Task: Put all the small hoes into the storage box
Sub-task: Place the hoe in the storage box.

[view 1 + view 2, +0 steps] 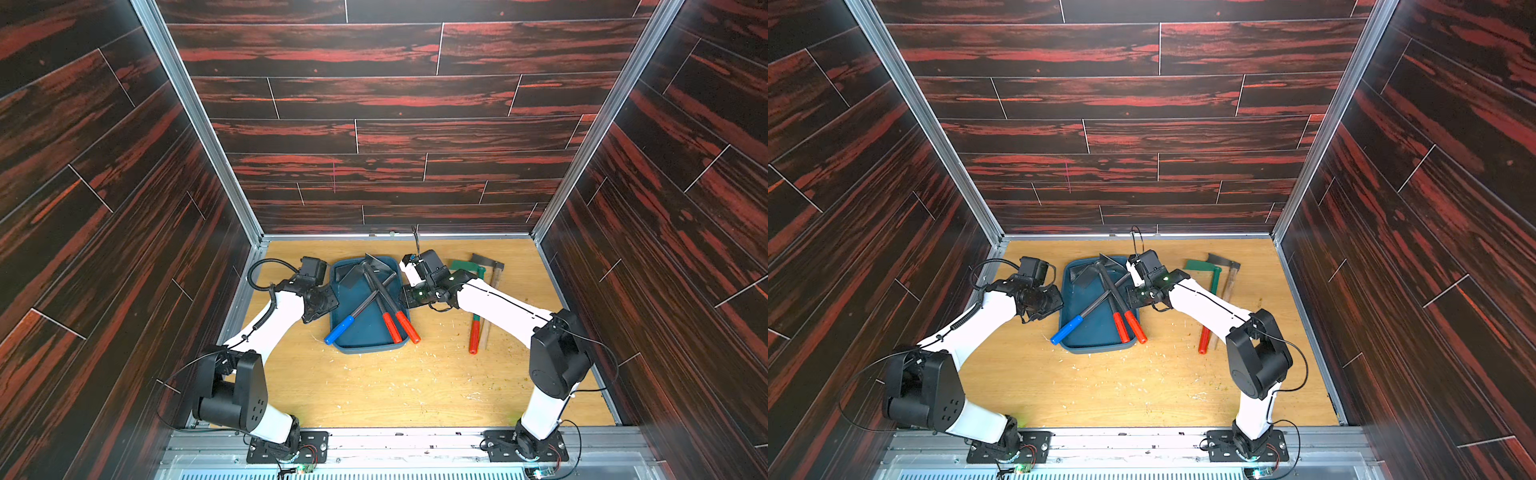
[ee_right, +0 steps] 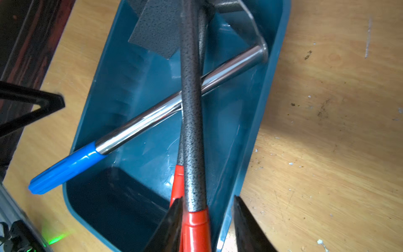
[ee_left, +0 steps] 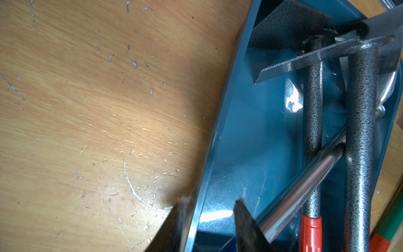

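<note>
Left wrist: left gripper (image 3: 210, 201) fingers are apart, w/ the storage box (image 3: 226, 113) wall between them — can't tell if they pinch it.

Right wrist: right gripper (image 2: 208, 198) fingers are apart, not clamped. The small hoe (image 2: 192, 122) has its red grip between them, next to the box rim.

Both top views: small hoe lies in the box across a blue-grip hoe (image 1: 338, 330) — red end pokes past the rim by the right fingers.
</note>
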You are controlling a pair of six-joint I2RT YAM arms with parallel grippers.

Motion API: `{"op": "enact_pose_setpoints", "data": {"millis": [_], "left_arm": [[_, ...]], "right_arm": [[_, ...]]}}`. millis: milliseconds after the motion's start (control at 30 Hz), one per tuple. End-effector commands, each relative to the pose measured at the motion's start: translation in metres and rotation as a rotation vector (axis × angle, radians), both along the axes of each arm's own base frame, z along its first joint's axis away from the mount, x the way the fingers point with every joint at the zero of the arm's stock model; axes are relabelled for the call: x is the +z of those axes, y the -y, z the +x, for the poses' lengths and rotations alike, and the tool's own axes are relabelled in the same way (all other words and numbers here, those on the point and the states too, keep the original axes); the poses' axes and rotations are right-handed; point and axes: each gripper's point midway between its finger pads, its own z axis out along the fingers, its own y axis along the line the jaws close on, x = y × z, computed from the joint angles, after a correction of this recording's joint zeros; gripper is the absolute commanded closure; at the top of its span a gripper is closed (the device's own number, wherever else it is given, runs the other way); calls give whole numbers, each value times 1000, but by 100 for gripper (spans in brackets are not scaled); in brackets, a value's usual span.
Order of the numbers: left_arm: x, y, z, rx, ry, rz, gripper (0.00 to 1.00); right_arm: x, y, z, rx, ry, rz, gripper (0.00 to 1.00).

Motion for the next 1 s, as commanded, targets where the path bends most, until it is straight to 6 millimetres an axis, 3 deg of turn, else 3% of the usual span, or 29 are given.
{"op": "enact_pose_setpoints", "data": {"millis": [0,433,567,767,967], "left_arm": [[13,-4,4,9,30,9,58],[14,-7,1,12,31,20,58],[16,-7,1,14,36,20,58],[14,-8,1,16,35,20,58],[13,-6,3,15,34,9,58]], "right_arm": [[-10,-6,-16,44,-35,-15,60],[-40,-25,-9,69,-85,-30,64],[-47,-30,-7,73,-105,-26,79],[-30,-41,-6,68,-105,46,100],[-18,-54,-8,62,-134,122,100]]}}
